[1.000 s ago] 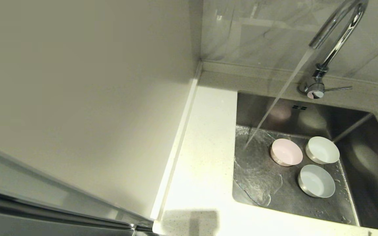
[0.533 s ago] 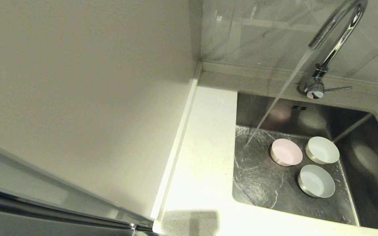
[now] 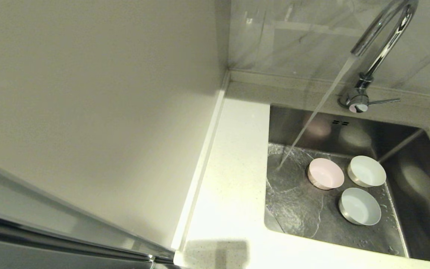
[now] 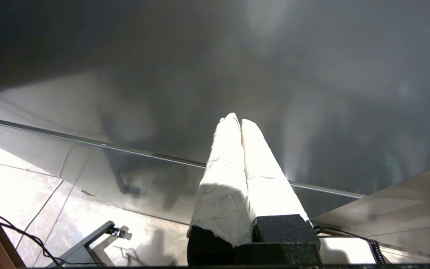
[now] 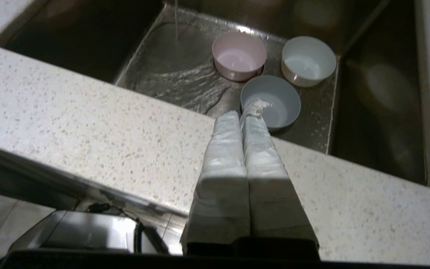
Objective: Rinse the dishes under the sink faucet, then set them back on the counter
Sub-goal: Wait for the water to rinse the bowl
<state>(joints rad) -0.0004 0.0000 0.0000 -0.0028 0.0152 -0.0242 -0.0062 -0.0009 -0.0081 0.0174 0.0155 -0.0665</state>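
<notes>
White speckled table [image 3: 233, 179] w/ steel sink [image 3: 405, 157] set in near its back edge. Sink floor carries 3 bowls: pink [image 3: 326, 173], white [image 3: 366, 171], pale blue [image 3: 359, 206], clustered, none stacked; water sheet [image 3: 293, 201] beside pink.

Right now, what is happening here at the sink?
The faucet is running, its water landing on the floor of the sink beside three bowls: a pink bowl, a white bowl and a bluish bowl. Nothing holds them. The right gripper is shut, in front of the counter edge. The left gripper is shut too, parked away from the sink.
</notes>
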